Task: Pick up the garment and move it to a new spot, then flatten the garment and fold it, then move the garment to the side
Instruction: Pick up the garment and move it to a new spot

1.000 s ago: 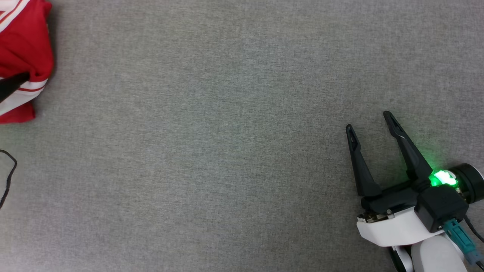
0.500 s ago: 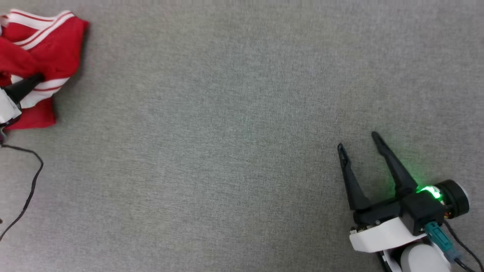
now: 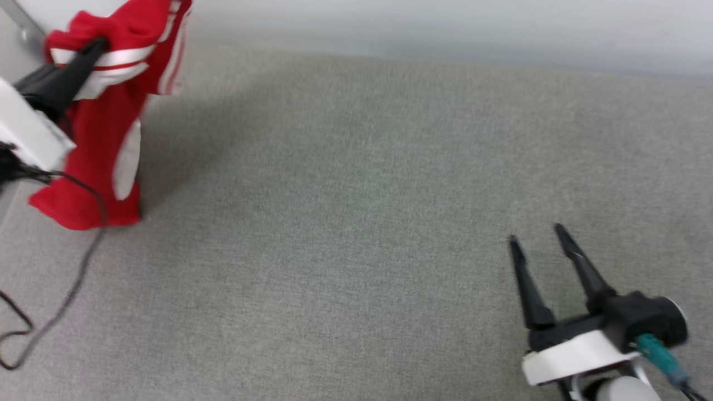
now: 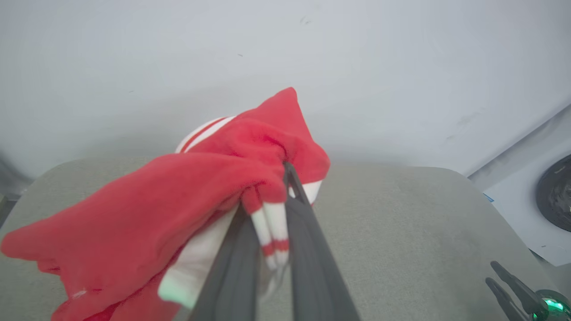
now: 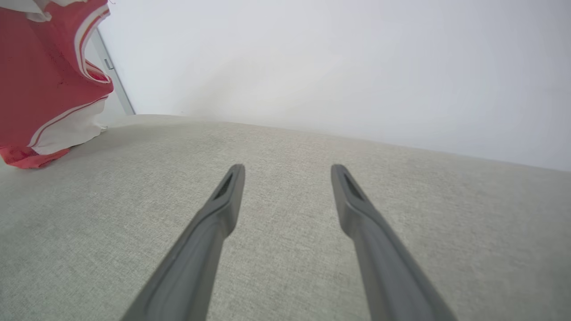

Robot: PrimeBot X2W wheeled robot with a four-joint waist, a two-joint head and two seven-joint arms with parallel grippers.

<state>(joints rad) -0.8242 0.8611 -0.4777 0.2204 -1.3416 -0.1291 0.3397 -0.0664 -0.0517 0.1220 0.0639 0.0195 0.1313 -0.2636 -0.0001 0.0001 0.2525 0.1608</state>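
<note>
Left gripper (image 3: 96,47): two dark fingers pinched together on a bunch of red cloth and striped white trim, raised above the far-left corner of the table (image 3: 356,195).
Garment (image 3: 106,139): red jersey with white panels and red-and-white stripes, hanging crumpled from the left gripper in a loose column. In the left wrist view a white, red-banded strip of trim pokes out between the closed fingers.
Garment's lower end: down at the level of the table top by the left edge. Whether it rests there or hangs just clear cannot be told.
Right gripper (image 3: 536,235): fingers spread wide with nothing between them, low over the near-right part of the table and well apart from the garment, tips pointing toward the far edge.
Table: covered in plain grey woven fabric, its far edge against a pale wall (image 3: 445,22).
Cable (image 3: 83,262): thin and black, running from the left arm down across the near-left part of the table and looping near the left edge.
Picture quality: the head view is slightly blurred.
</note>
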